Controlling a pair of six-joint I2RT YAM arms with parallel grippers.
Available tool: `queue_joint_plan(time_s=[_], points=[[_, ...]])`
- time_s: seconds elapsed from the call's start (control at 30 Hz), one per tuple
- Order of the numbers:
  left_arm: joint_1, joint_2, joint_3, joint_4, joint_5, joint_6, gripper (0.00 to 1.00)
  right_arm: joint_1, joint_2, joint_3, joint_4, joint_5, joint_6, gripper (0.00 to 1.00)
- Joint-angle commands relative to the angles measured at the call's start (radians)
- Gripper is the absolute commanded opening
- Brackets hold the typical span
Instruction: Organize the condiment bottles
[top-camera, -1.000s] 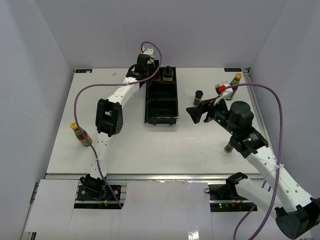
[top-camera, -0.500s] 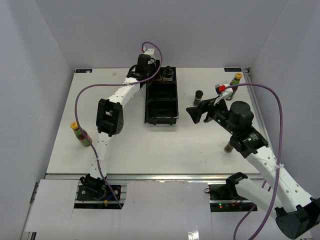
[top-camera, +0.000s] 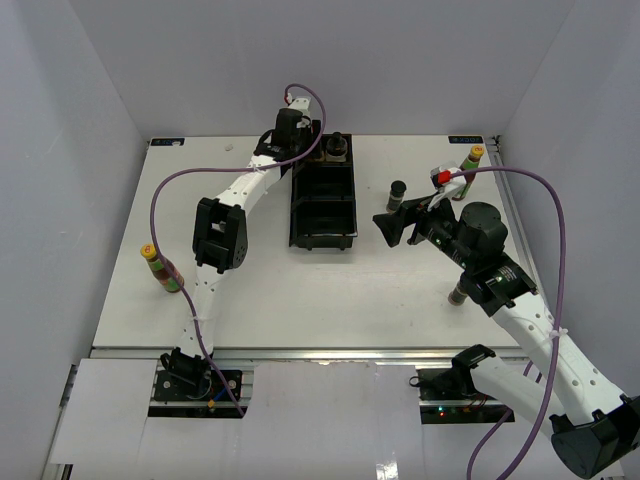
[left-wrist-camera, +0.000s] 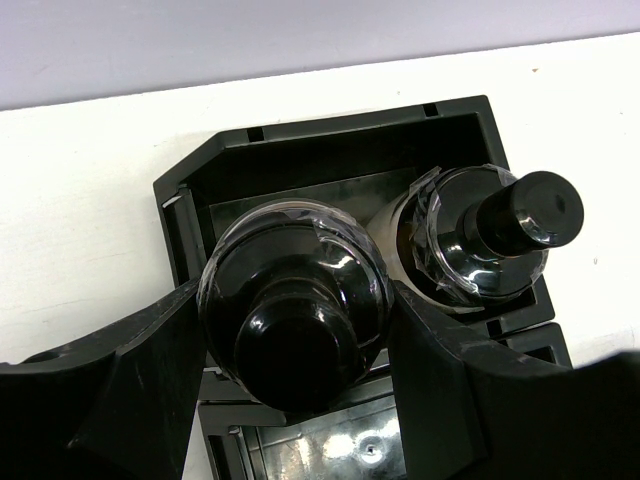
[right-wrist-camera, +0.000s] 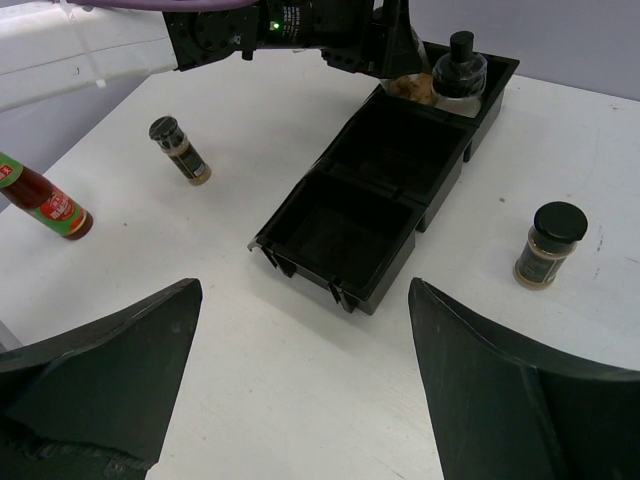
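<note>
Left wrist view: left gripper (left-wrist-camera: 295, 310) pinches a black-capped jar (left-wrist-camera: 292, 290) in the tray (left-wrist-camera: 330, 150), beside a second jar (left-wrist-camera: 490, 240); right gripper (right-wrist-camera: 305, 285) spread, empty.

Light falls evenly from above in the overhead view. The white table (top-camera: 330, 290) is bright, and shadows under the arms are faint and soft-edged. The black tray (top-camera: 323, 200) near the top centre reads almost as a flat dark block with little inner detail.

In the left wrist view, small white glints sit on the black-capped jar (left-wrist-camera: 290, 300) and the neighbouring jar (left-wrist-camera: 490, 240). The left gripper (left-wrist-camera: 297, 310) shows its fingers (left-wrist-camera: 110, 400) dark and blurred along the bottom corners.

In the right wrist view, the right gripper (right-wrist-camera: 303, 290) has soft, unfocused fingers (right-wrist-camera: 100, 370) low in the frame. Beyond them the table surface is sharp and close to overexposed.
</note>
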Motion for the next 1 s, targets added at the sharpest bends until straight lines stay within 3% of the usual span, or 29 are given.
queue_joint_plan(time_s=[0.0,0.97], points=[[-0.011,-0.026,0.038,0.042,0.004,0.005,0.68,0.001,-0.018,-0.003,0.042,0.012,-0.019,0.9],[-0.021,-0.048,0.011,0.022,-0.035,0.035,0.84,0.0,-0.028,-0.004,0.045,0.0,-0.016,0.9]])
